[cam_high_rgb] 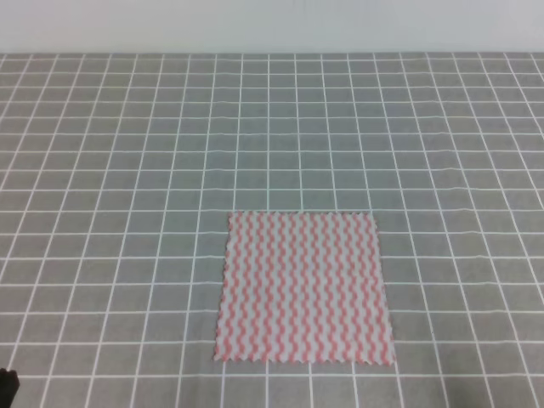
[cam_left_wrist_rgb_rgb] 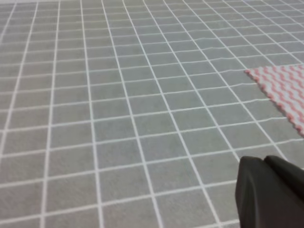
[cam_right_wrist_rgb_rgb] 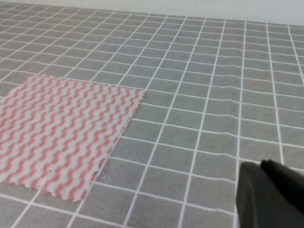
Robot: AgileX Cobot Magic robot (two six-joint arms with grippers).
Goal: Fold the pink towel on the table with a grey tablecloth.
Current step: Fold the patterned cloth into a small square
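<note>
The table (cam_high_rgb: 127, 170) with its grey, white-gridded cloth is filling every view, showing faint ripples across the weave. The pink towel (cam_high_rgb: 303, 287) is lying flat and unfolded on it, all four jagged edges resting on the cloth. From the left claw (cam_left_wrist_rgb_rgb: 270, 190), the towel is sitting ahead and off to the right, well apart. From the right claw (cam_right_wrist_rgb_rgb: 270, 194), the towel is lying ahead and to the left, also apart. Only a dark part of each claw is showing at the frame corner, so I cannot tell how far either is opening; neither is touching the towel.
</note>
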